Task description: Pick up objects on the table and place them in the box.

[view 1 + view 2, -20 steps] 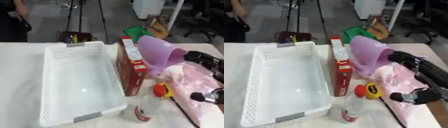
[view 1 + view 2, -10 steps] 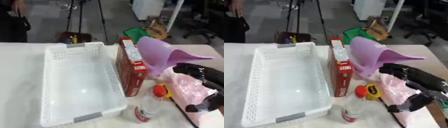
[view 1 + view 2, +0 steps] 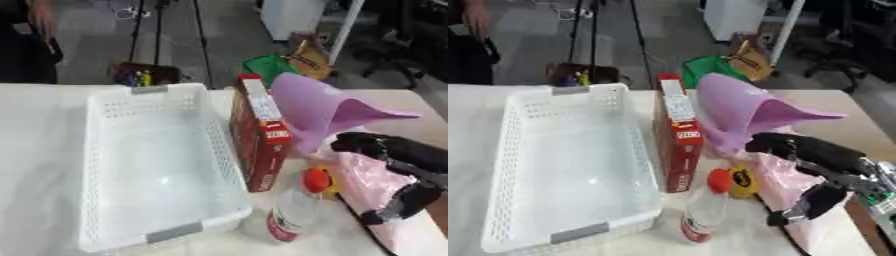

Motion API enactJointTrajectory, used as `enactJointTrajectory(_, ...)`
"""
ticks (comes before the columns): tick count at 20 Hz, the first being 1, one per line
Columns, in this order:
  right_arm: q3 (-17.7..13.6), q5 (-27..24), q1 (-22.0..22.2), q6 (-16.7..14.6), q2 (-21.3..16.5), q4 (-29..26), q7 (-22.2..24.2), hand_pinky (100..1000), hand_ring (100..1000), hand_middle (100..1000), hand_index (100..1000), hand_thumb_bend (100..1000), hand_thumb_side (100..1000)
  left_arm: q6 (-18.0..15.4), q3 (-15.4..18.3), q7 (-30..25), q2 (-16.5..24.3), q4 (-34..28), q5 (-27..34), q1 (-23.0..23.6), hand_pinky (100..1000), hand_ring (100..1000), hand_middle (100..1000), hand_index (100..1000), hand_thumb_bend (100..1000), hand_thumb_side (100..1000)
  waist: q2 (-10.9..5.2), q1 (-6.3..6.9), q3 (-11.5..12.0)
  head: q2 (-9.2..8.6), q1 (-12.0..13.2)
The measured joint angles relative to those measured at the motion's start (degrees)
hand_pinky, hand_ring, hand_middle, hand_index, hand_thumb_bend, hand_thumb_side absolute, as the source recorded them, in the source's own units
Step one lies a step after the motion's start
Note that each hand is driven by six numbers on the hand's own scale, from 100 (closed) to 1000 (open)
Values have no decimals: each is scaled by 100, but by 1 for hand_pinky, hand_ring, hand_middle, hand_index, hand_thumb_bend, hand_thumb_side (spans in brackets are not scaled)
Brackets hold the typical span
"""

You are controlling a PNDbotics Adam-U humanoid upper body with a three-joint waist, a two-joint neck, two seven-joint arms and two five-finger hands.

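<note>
The right robot hand (image 3: 815,160), fingers spread wide, reaches over the pink bag (image 3: 372,182) lying on the tabletop (image 3: 35,130) right of the empty white box (image 3: 149,170), and must next close on it.

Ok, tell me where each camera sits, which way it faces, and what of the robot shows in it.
Left eye view: in the head, looking down at the white basket, red box and purple funnel; the right hand shows at lower right over the pink bag.
Right eye view: beside it, facing the same way; the same hand shows, more fully.
Shared: nearly the same picture, including the bottle; no left hand.
</note>
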Motion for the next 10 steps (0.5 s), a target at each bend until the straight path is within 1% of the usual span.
enactJointTrajectory(6, 222, -14, -234, 10, 3, 210, 10, 923, 1000, 869, 967, 808, 762, -7, -17, -31, 0, 0, 24, 0, 844, 822, 749, 753, 100, 1000, -1, -4, 20, 26, -54)
enactJointTrajectory(10, 296, -85, -320, 51, 74, 309, 51, 930, 1000, 866, 973, 830, 743, 5, -33, -47, 1, 0, 34, 0, 844, 822, 747, 750, 100, 1000, -1, -4, 34, 27, -77)
